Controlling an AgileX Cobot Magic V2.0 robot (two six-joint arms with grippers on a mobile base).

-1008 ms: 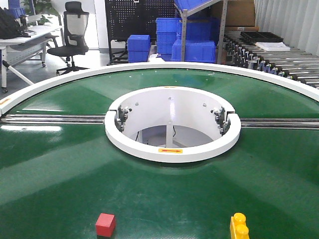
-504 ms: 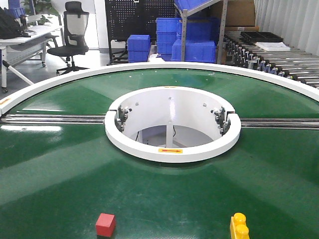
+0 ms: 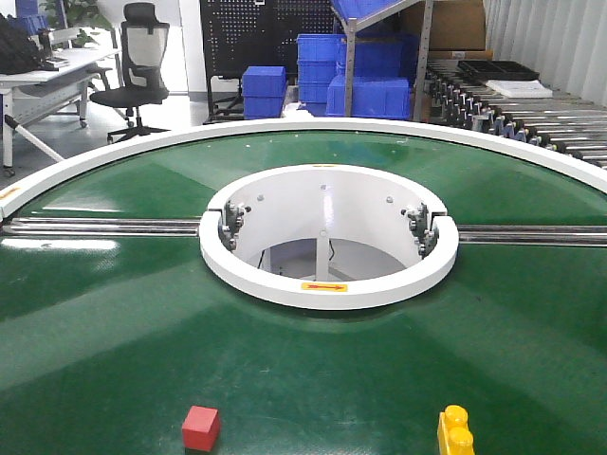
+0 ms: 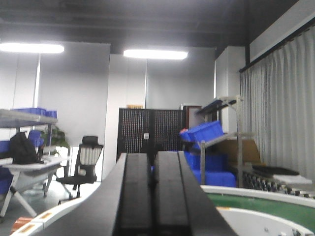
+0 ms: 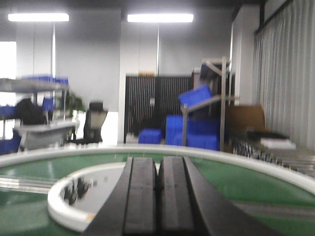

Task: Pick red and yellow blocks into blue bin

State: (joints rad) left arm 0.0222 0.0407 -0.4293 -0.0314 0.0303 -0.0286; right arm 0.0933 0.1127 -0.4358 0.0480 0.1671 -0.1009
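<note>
The left gripper (image 4: pixel 151 155) is seen from its wrist camera with its two black fingers (image 4: pixel 135 196) drawn narrowly together, only a thin slit left between them and nothing held. The right gripper (image 5: pixel 158 159) is seen the same way, its fingers (image 5: pixel 140 196) brought almost to touching and nothing gripped. Both are pointed tilted upward across the green conveyor table (image 3: pixel 104 332) toward the room beyond.

Neither block is caught in the wrist views, and neither gripper is shown in the front view, so how the blocks lie relative to the grippers cannot be told. In the front view the red cube (image 3: pixel 200 427) is found on the green surface at the lower left, and the yellow brick (image 3: pixel 455 432), studs up, at the lower right, where it is cut by the frame's edge. The two are set well apart, both on the near side of the white centre ring (image 3: pixel 327 295). Stacked blue crates (image 3: pixel 370 95) and an office chair (image 3: pixel 138 66) are seen beyond the table.
</note>
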